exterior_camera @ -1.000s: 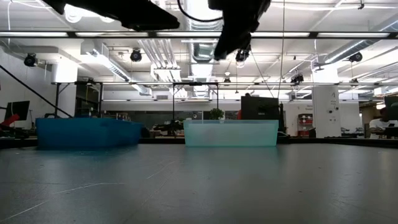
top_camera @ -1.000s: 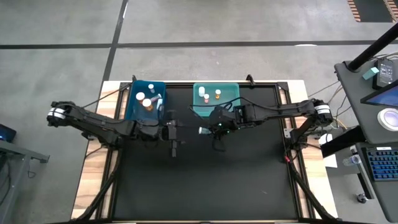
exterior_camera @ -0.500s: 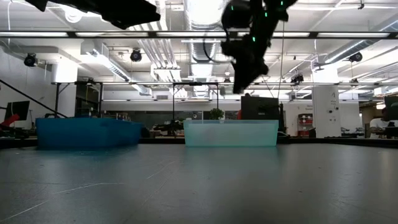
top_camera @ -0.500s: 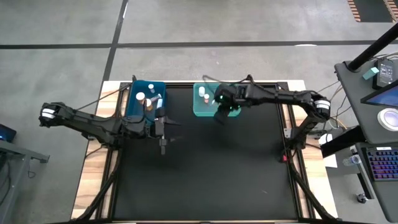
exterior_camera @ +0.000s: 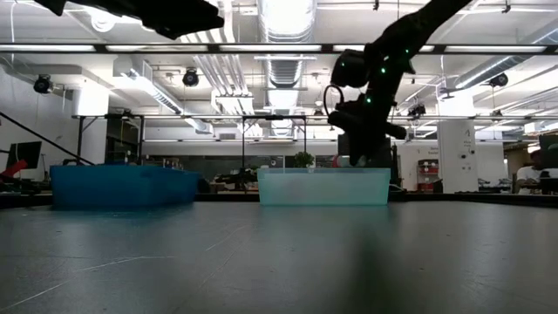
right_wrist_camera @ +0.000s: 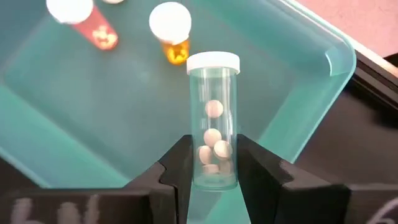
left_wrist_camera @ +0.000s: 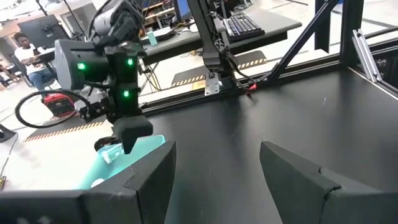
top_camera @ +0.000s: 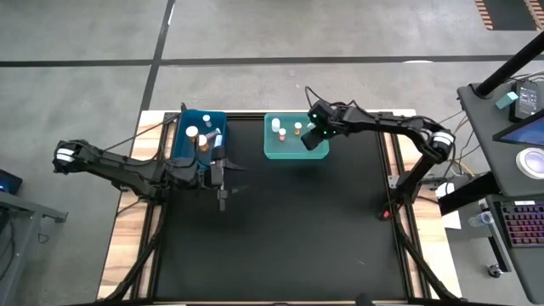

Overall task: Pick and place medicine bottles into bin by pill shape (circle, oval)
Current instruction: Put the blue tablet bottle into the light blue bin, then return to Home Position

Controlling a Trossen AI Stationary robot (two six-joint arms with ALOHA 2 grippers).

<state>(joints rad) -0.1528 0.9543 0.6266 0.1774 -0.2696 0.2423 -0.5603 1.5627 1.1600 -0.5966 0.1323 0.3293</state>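
Note:
My right gripper (top_camera: 312, 140) hangs over the near right part of the teal bin (top_camera: 274, 154), shut on a clear bottle (right_wrist_camera: 213, 118) with a white cap and round white pills. Two amber bottles (right_wrist_camera: 170, 31) with white caps stand upright on the teal bin's floor. The blue bin (top_camera: 183, 144) at the far left holds several bottles (top_camera: 202, 138). My left gripper (top_camera: 223, 199) is open and empty above the black table, near the blue bin's near right corner. My right gripper pinches the clear bottle's lower body (right_wrist_camera: 214, 173) between its two fingers (right_wrist_camera: 178, 168), one on each side. The capped end sticks out beyond the fingertips. The bottle is lifted clear above the teal bin.
The two bins stand side by side at the black table's far edge, seen level in the low view (exterior_camera: 323, 186). The black tabletop (top_camera: 280, 238) spreads out on the near side of them. People and desks show in the room beyond.
My right gripper has gone from the table's middle toward the far edge and a little right, carrying the clear bottle over the teal bin. My left gripper has drawn back a little toward the table's left edge.

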